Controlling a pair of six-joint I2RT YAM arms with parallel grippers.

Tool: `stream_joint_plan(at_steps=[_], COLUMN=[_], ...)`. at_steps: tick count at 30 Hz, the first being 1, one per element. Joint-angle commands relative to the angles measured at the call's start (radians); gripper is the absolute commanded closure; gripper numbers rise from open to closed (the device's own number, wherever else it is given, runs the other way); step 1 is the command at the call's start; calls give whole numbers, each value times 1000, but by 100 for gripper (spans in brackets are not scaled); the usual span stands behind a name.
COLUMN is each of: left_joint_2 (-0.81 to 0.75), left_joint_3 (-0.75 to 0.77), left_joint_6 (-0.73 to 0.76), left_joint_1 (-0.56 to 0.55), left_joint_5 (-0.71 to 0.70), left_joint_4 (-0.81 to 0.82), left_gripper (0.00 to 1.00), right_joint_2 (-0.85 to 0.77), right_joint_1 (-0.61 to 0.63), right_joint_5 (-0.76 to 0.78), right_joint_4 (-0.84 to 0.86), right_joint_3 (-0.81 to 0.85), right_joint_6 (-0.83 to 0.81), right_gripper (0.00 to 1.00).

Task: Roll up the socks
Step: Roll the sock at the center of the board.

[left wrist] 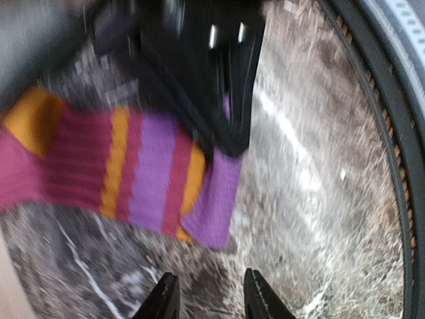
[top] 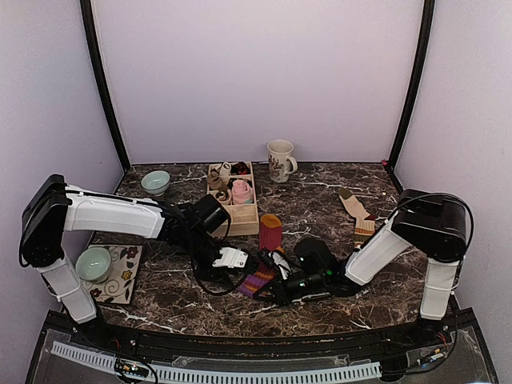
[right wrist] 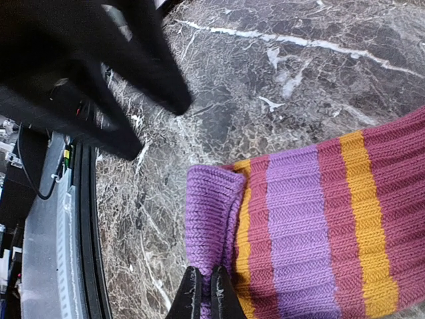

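A striped sock [top: 262,278] in maroon, purple and orange lies flat on the marble near the front middle, its far end [top: 270,231] reaching toward the wooden box. My right gripper [right wrist: 205,293] is shut on the sock's purple cuff [right wrist: 211,212], which is folded over at the edge. In the left wrist view the same sock [left wrist: 133,166] lies just beyond my left gripper [left wrist: 207,297], which is open and holds nothing above the bare marble. A beige sock with reddish-brown patches [top: 358,212] lies flat at the right.
A wooden box [top: 245,219] holding small bundles stands behind the sock. A mug [top: 280,160] stands at the back, a teal bowl [top: 156,182] at the back left. Another bowl [top: 94,264] sits on a floral mat [top: 122,276] at the left.
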Motion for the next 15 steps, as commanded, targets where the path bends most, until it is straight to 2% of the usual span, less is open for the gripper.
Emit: stream_joint_plan(at_steps=[1,6,15], left_joint_2=[-77,-119,13], left_joint_3=[33,-73,-64], left_joint_6=[114,230,272], left_joint_1=[-81,-118,-117], left_joint_5=[25,11,-90], left_joint_4=[-22,89,169], left_gripper=[66,72,79], right_joint_2=[100,132,155], right_joint_1=[-20,-46,-61], right_joint_5=[11,-16,-15], right_joint_4=[-278,-325,-279], right_joint_3=[-34,-2,-29], right_joint_6=[41,43,58], right_gripper=[100,100,100])
